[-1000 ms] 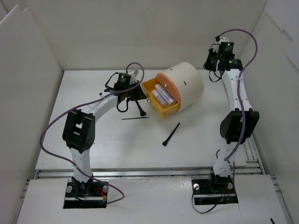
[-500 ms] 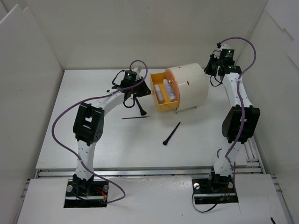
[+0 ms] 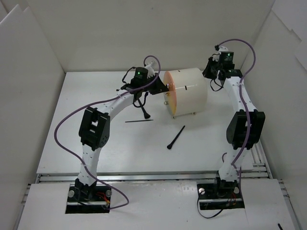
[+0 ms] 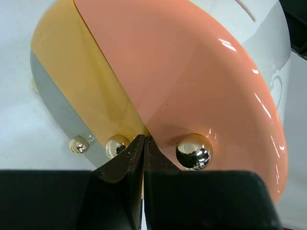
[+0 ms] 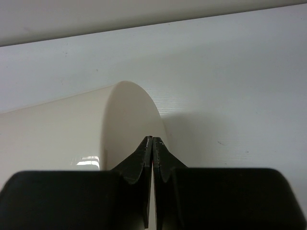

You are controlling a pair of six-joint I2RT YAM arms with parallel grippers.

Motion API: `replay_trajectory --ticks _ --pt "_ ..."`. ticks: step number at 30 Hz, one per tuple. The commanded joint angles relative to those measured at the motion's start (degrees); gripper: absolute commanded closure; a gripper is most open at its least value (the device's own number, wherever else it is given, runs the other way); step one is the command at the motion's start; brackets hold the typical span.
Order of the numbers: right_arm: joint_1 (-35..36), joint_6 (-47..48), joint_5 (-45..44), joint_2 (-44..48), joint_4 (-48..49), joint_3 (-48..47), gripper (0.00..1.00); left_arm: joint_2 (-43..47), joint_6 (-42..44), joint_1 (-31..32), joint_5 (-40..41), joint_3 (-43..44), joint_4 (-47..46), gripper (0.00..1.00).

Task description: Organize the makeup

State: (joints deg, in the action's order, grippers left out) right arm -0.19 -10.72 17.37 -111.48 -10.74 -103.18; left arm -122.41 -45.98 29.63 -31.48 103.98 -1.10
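Note:
The cream cylinder [image 3: 189, 91] lies on its side with its orange front [image 3: 169, 95] facing left and all three drawers closed. My left gripper [image 3: 162, 87] is shut, its tips [image 4: 145, 140] touching the seam between the yellow drawer front [image 4: 81, 72] and the orange one [image 4: 192, 72], beside a gold knob [image 4: 193, 151]. My right gripper [image 3: 209, 73] is shut too, its tips [image 5: 152, 140] against the cylinder's cream back end [image 5: 127, 120]. Of the makeup, a black brush [image 3: 176, 138], a thin black stick [image 3: 139, 120] and another black brush [image 3: 144, 112] lie on the table. Neither gripper holds anything.
White walls [image 3: 33, 81] enclose the table on the left, back and right. The left arm's purple cable [image 3: 62, 124] loops over the table's left part. Two smaller gold knobs [image 4: 116, 146] sit at the cylinder's lower edge.
The yellow drawer, open with white tubes inside a second ago, is now pushed shut by my left gripper moving right. The cylinder has turned and my right gripper has shifted slightly left behind it.

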Motion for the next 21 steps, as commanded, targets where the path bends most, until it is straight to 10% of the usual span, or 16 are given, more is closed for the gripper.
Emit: replay_trajectory --ticks 1,21 --pt "4.8 -2.0 6.1 2.1 -1.7 1.6 1.00 0.6 -3.0 3.9 -5.8 4.2 -8.9 0.99" --pt "1.1 -1.4 4.3 6.3 -1.5 4.3 1.00 19.3 -7.0 -11.3 -4.5 -22.9 -16.5 0.58"
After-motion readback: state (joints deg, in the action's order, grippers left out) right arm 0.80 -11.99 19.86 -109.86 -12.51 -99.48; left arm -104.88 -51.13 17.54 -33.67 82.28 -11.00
